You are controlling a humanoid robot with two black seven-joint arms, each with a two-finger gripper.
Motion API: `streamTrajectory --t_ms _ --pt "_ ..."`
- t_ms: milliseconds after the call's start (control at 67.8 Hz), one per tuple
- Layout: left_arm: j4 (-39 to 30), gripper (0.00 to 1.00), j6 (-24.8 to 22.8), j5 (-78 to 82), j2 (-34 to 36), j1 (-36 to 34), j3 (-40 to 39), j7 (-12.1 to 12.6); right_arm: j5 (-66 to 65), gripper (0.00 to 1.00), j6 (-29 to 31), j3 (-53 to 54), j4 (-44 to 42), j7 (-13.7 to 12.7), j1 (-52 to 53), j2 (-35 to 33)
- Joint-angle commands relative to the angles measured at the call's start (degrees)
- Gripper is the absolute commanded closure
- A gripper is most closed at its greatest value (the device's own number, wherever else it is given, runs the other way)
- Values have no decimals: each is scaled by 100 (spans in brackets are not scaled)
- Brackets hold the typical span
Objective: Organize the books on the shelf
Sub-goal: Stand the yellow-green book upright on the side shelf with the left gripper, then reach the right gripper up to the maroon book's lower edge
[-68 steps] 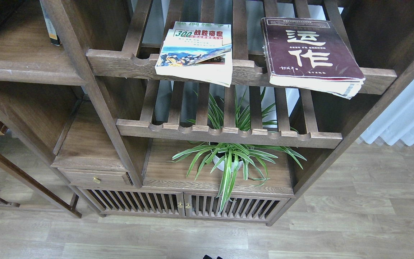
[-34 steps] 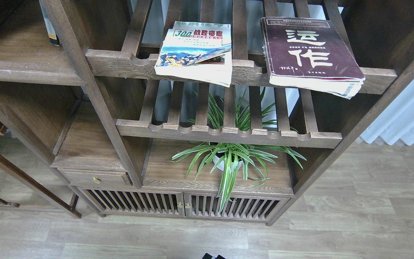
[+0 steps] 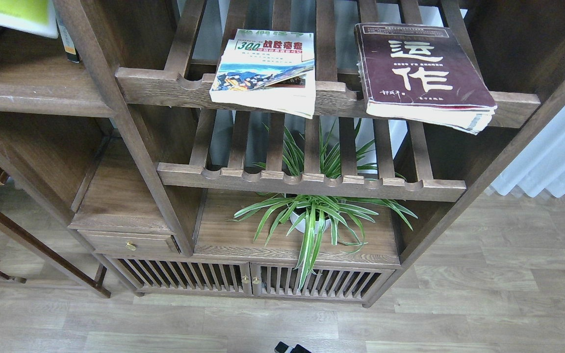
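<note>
Two books lie flat on the upper slatted rack: a white one with a green "300" and a blue landscape (image 3: 264, 68) at the middle, and a thick worn maroon one with big white characters (image 3: 422, 73) to its right, its front corner hanging past the rail. A corner of a yellow-green book (image 3: 15, 13) shows at the top left, above the solid dark-brown shelf (image 3: 32, 83). What holds it is out of view. Only a gripper's black tip shows at the bottom of the head view.
A thin upright book spine (image 3: 69, 41) stands at the back of the solid shelf. A second slatted rack (image 3: 312, 179) runs below the books. A spider plant in a white pot (image 3: 314, 220) sits on the lower board. White curtains (image 3: 557, 162) hang at right.
The yellow-green book's corner has come into view at the top left. The two books on the slatted rack have not moved.
</note>
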Motion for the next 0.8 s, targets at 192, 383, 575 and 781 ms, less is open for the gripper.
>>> streamTrajectory --t_ms 192,383,575,781 --pt "-578 66 -1 -218 273 419 -52 -240 -3 3 0 0 82 70 -9 0" --pt "-1421 65 -1 -798 677 1289 -288 -222 6 3 0 211 82 176 -17 0" --pt "-2458 63 -1 -1176 818 2369 -868 -169 6 3 0 422 187 290 -26 0" --pt "-3109 61 -1 -1211 836 3433 -1659 -169 102 4 0 492 416 290 -53 0"
